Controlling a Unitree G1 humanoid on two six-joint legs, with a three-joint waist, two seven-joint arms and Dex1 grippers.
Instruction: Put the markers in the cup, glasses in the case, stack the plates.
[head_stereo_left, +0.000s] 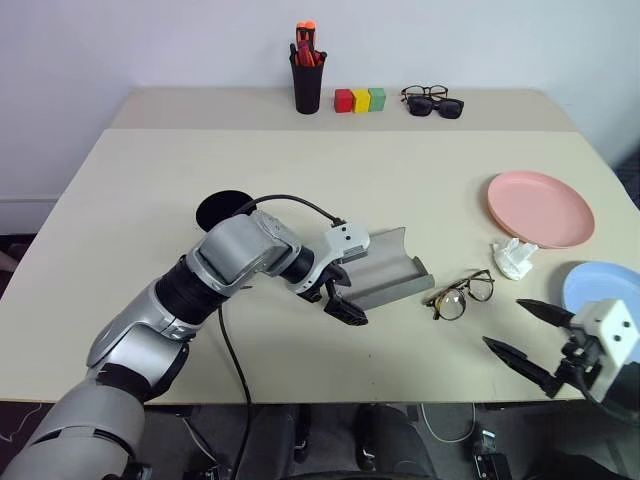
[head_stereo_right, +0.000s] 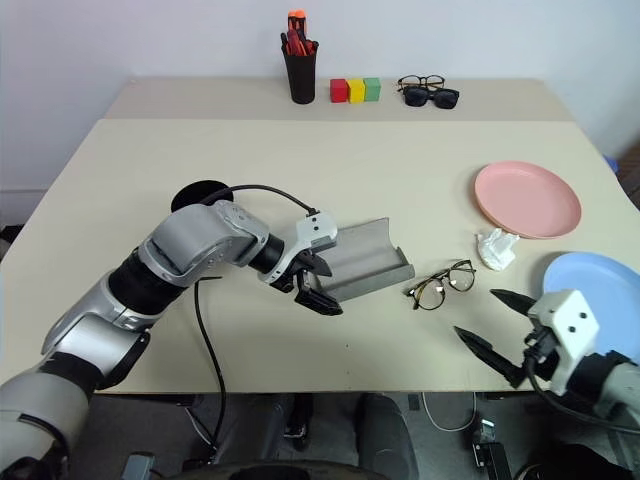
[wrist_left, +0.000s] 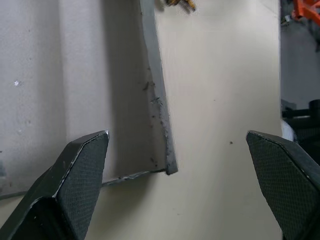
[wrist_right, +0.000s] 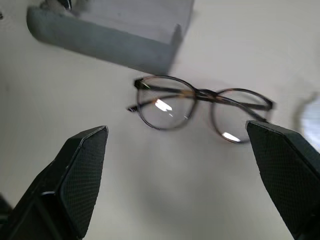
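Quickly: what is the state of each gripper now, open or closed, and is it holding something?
Left gripper: open, holding nothing, at the near edge of the open case.
Right gripper: open, holding nothing, near the glasses.

The left arm is reaching in from the near left, bent at the elbow, its wrist angling downward and toward the right. The left gripper (head_stereo_left: 340, 300) is hanging with its two black fingers (wrist_left: 75, 185) spread wide, gripping nothing. The right arm is entering at the near right corner, its white wrist block facing up. The right gripper (head_stereo_left: 520, 335) is pointing leftward and slightly down, its fingers (wrist_right: 75, 175) likewise standing wide apart and empty.
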